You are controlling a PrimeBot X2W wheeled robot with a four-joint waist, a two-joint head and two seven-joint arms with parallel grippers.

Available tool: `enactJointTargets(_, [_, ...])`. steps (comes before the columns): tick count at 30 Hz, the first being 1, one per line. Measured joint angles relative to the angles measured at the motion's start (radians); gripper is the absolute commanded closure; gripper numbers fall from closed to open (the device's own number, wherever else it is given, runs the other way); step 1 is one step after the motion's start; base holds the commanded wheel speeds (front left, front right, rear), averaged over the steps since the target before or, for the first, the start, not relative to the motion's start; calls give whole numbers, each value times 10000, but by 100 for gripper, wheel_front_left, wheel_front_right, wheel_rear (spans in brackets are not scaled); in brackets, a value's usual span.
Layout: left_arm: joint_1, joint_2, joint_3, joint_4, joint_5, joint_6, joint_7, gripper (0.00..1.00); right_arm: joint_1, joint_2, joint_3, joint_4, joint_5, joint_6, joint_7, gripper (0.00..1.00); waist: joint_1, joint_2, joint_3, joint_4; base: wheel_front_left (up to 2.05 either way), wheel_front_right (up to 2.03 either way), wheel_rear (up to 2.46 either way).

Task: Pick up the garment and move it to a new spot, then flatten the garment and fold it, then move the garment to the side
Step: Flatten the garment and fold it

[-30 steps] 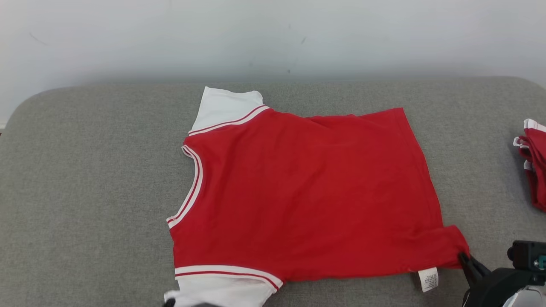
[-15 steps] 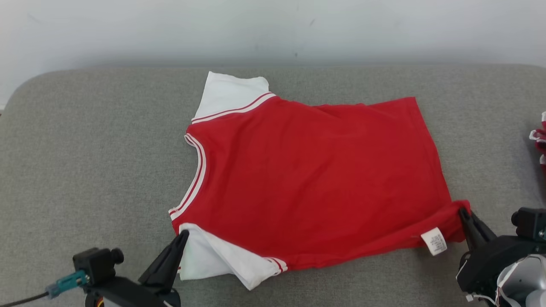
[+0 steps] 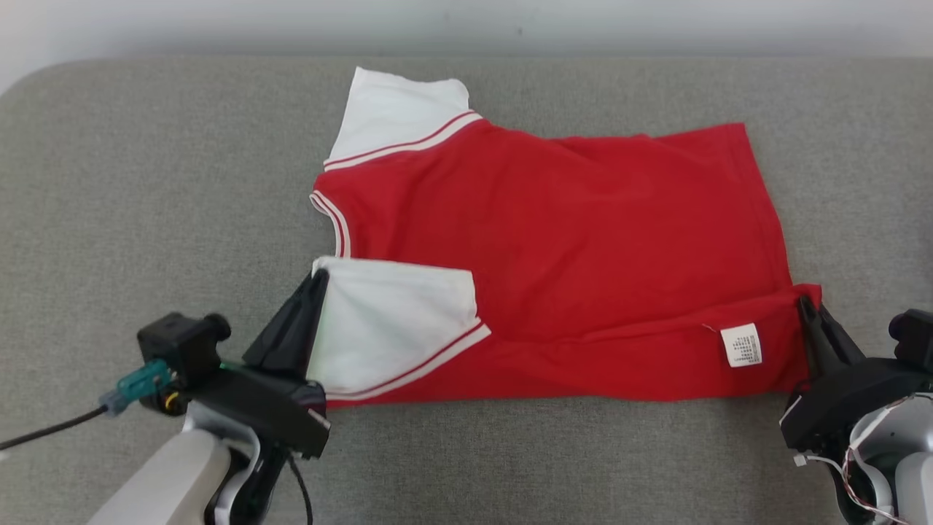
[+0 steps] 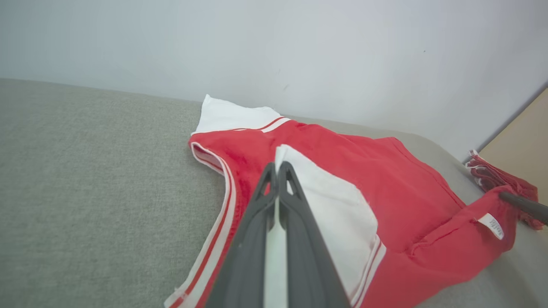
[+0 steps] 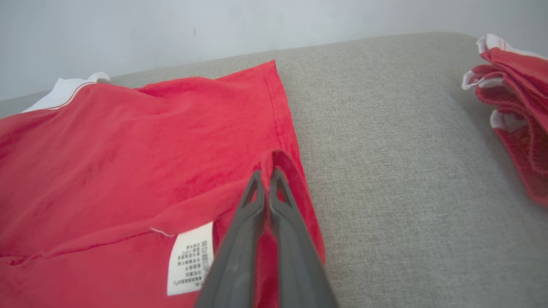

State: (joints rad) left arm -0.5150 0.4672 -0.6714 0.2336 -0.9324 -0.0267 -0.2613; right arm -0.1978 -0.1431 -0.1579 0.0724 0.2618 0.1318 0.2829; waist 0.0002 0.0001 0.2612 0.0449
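Left tool (image 3: 318, 278) is clamped tight on the white sleeve (image 3: 393, 321) at the near left corner of the garment (image 3: 583, 233), the sleeve folded over the red body. The garment lies spread on the grey bench (image 3: 146, 182). Right tool (image 3: 804, 300) pinches the garment's near right hem corner, just beside its care label (image 3: 741, 344).

Seven o'clock, head view: left gripper (image 3: 318, 281) has long dark tapered fingers, a black housing, a pale grey forearm (image 3: 164, 485), and a teal plug (image 3: 135, 380) with a black cable (image 3: 44, 430). Four o'clock: right gripper (image 3: 805, 302) has matching fingers, a white shell (image 3: 893, 445) and thin loose wires (image 3: 844, 470).
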Motion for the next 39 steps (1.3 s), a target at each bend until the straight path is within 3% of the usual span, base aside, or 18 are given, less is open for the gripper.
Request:
enactJointTargets(21, [-773, -663, 754, 915, 1406, -341, -12, 100, -307, 393, -500, 299, -291, 0, -907, 100, -2, 0, 543, -184, 0, 0, 0])
enactJointTargets(35, [-1577, -1137, 1018, 2092, 2307, -205, -12, 100, -829, 683, -608, 1053, -736, 0, -1342, 100, -2, 0, 686, -294, 0, 0, 0])
enactJointTargets(36, [-1625, -1156, 1055, 2165, 2493, -150, -12, 100, -869, 698, -610, 1124, -777, 0, -1369, 53, -1, 0, 687, -306, 0, 0, 0])
enactJointTargets(37, [-1682, -1166, 1051, 2276, 2631, -107, -13, 12, -929, 711, -631, 1225, -798, 0, -1377, 0, -2, 0, 685, -318, 0, 0, 0])
enactJointTargets(38, [-1707, -1175, 984, 2420, 2721, -92, -12, 0, -979, 723, -614, 1312, -800, 0, -1363, 0, -1, 0, 673, -328, 0, 0, 0])
enactJointTargets(39, [-1704, -1197, 947, 2545, 2838, -82, -12, 0, -1004, 725, -583, 1371, -802, 0, -1371, 0, -1, 0, 657, -336, 0, 0, 0])
